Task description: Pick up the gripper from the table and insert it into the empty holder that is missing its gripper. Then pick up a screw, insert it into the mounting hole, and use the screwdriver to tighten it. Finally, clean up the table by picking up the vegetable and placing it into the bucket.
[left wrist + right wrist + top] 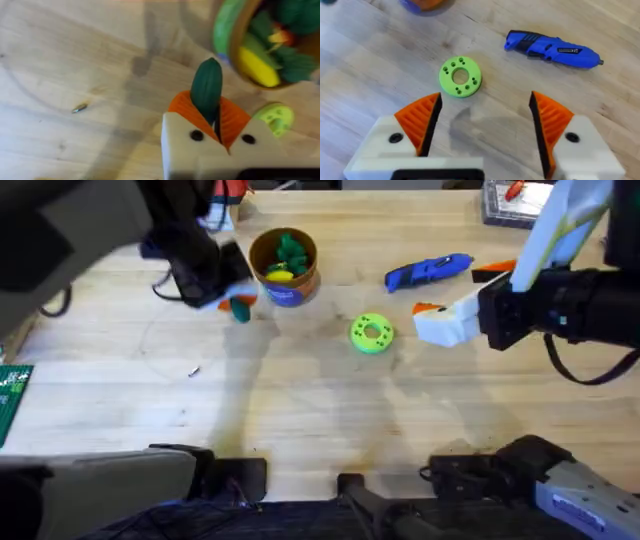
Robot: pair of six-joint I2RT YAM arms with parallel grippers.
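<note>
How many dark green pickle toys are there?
1. The pickle toy is pinched in the left pincer, beside the orange-brown cup. Others may hide among the cup's toys.
</note>
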